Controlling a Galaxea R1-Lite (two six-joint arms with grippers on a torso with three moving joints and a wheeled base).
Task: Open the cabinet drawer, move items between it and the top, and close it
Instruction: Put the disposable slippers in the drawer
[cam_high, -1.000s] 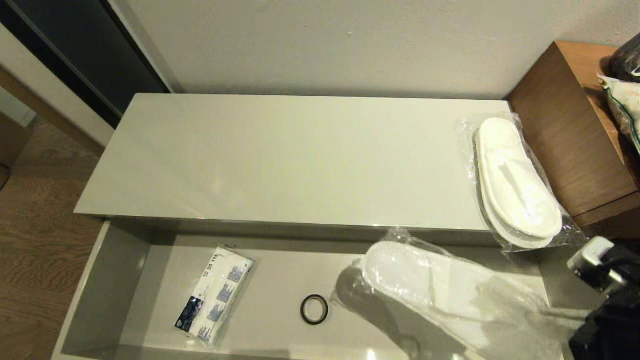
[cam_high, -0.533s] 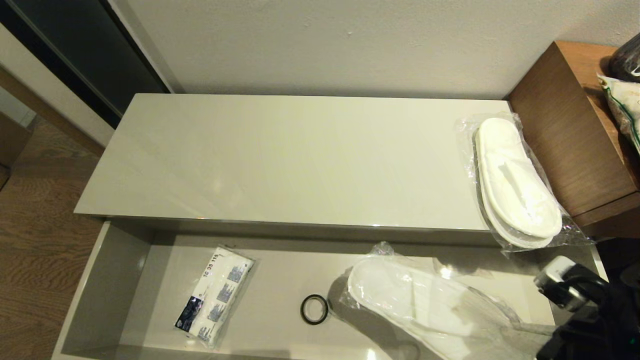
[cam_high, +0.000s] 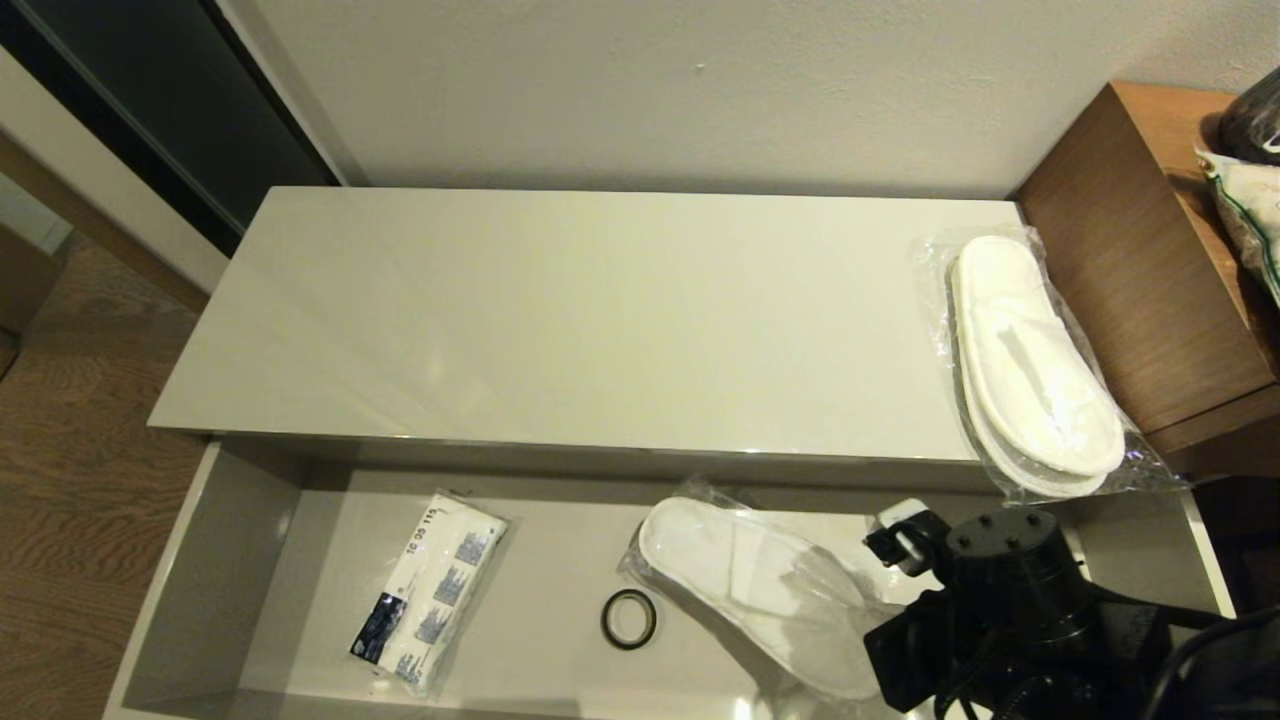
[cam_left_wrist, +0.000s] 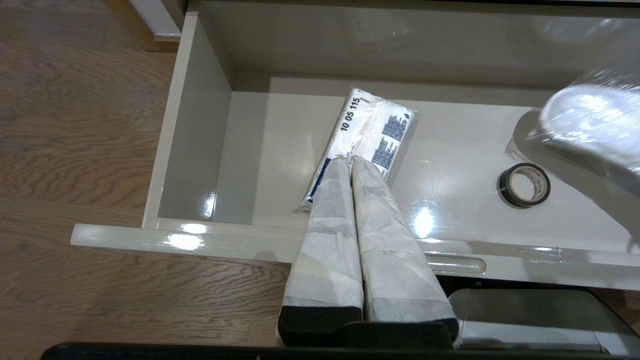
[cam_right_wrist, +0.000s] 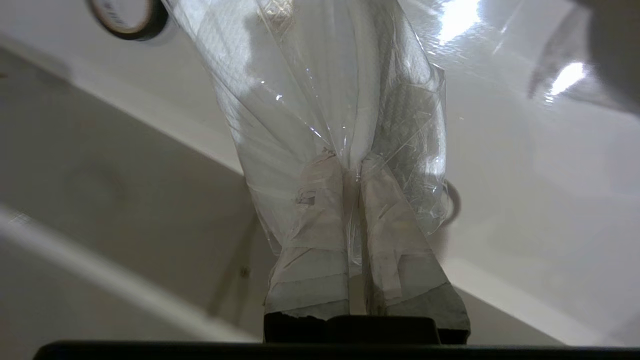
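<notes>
Open drawer (cam_high: 230, 560), lower frame: packet (cam_left_wrist: 361, 135) printed "10 05 115"; right gripper (cam_right_wrist: 352, 165) pinches slipper bag (cam_high: 760, 590); left gripper (cam_left_wrist: 350, 162) closed, empty.

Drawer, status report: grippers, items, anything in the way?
Right gripper shut on bagged slippers over open drawer. Left gripper shut, empty. Black ring beside the slippers.

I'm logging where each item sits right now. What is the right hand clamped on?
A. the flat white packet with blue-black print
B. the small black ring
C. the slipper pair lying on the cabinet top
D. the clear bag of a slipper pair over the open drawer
D: the right hand pinches the clear plastic of the bagged slippers above the drawer.
</notes>
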